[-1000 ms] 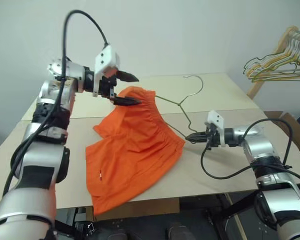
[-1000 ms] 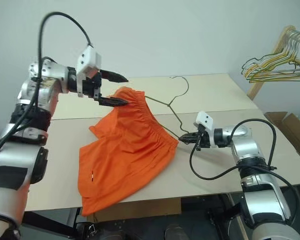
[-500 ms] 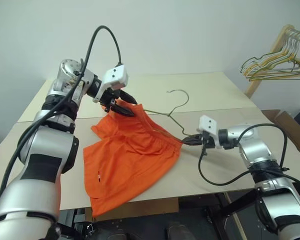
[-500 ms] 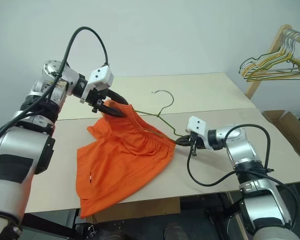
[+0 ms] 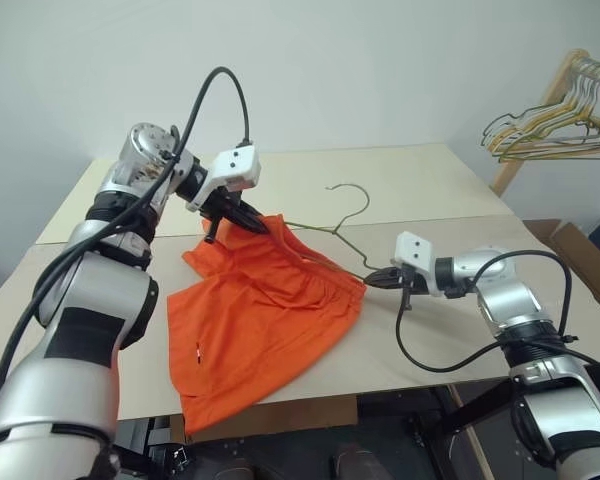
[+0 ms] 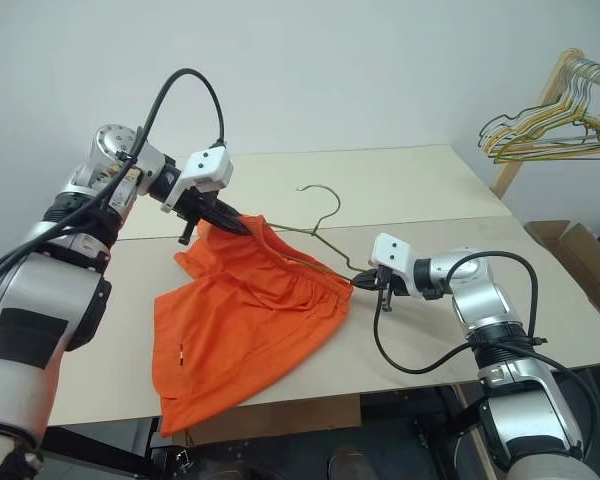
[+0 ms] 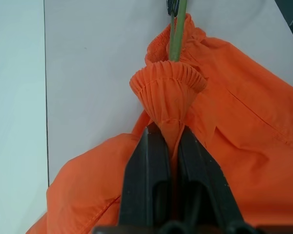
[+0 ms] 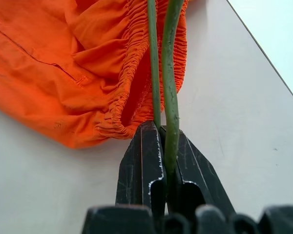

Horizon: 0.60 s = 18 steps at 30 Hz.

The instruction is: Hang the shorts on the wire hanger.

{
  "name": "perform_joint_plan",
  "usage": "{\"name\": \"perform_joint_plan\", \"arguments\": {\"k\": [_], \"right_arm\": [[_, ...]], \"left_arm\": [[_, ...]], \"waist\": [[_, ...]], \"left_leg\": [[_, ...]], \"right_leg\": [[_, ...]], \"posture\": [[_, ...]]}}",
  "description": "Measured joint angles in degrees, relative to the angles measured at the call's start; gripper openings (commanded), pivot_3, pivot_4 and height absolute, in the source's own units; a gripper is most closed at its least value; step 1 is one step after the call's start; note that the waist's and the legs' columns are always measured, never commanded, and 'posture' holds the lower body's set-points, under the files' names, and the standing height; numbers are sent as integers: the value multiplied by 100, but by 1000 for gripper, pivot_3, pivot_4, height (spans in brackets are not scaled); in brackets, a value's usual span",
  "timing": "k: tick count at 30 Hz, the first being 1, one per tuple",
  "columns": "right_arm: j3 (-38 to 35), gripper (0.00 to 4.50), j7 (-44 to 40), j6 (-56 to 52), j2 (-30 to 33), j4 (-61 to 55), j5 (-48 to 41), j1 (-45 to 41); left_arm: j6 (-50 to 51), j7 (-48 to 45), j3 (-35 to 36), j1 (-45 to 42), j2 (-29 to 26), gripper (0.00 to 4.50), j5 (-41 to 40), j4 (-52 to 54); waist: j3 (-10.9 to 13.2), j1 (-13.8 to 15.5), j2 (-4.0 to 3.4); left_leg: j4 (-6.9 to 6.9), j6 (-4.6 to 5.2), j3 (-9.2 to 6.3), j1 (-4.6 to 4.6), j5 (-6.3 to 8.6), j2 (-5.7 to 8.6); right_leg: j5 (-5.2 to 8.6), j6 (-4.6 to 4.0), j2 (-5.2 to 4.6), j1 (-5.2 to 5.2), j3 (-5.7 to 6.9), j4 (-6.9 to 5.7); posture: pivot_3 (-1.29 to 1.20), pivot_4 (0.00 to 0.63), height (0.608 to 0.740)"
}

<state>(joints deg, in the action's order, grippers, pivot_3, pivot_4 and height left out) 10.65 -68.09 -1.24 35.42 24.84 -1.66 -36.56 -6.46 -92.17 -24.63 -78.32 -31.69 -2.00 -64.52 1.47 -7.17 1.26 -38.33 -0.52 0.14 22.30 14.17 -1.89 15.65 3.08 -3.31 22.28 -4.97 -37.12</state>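
The orange shorts (image 5: 265, 320) lay spread on the beige surface (image 5: 450, 200), their gathered waistband lifted at the far edge. The left hand (image 7: 170, 134) was clenched on a bunched fold of that waistband. The right hand (image 8: 161, 129) grasped the wire hanger (image 5: 340, 215) at its corner, the wire running into the waistband.

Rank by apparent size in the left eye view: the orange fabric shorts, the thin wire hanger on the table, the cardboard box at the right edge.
1. Orange fabric shorts.
2. Thin wire hanger, partly hidden inside the shorts.
3. Cardboard box, cropped by the frame, so unsure.
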Motion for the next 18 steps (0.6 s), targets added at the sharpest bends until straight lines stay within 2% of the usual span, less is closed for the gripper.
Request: {"name": "perform_joint_plan", "arguments": {"k": [1,4,9,13,18], "right_arm": [[-1,0,37,107,0,0,25,20],[-1,807,108,463,1,-25,44,141],[-139,2503,389,426,10,-64,6,148],[-592,2503,293,63,290,-52,-437,157],[-1574,2503,63,-813,853,-434,-1367,831]], "left_arm": [[-44,1,38,0,2,44,33,-1],[-182,2,170,7,20,0,190,-4],[-290,53,472,15,-26,0,290,-15],[-330,53,662,15,-174,0,307,-14],[-367,12,907,14,-436,0,410,-17]], "waist": [[0,0,0],[0,-3,0],[1,-12,0],[2,-7,-1],[3,21,0]], "left_leg": [[0,0,0,0,0,0],[0,0,0,1,0,1],[-2,0,0,-1,0,0],[-2,0,1,2,0,1],[-6,1,-6,3,0,1]], "right_leg": [[0,0,0,0,0,0],[0,0,-1,0,0,0],[0,0,0,0,0,-2],[0,0,-3,0,0,-1],[0,1,-5,-5,7,0]], "posture": [[-94,0,740],[-96,0,740],[-96,0,740],[-99,0,740],[-101,0,740]]}}
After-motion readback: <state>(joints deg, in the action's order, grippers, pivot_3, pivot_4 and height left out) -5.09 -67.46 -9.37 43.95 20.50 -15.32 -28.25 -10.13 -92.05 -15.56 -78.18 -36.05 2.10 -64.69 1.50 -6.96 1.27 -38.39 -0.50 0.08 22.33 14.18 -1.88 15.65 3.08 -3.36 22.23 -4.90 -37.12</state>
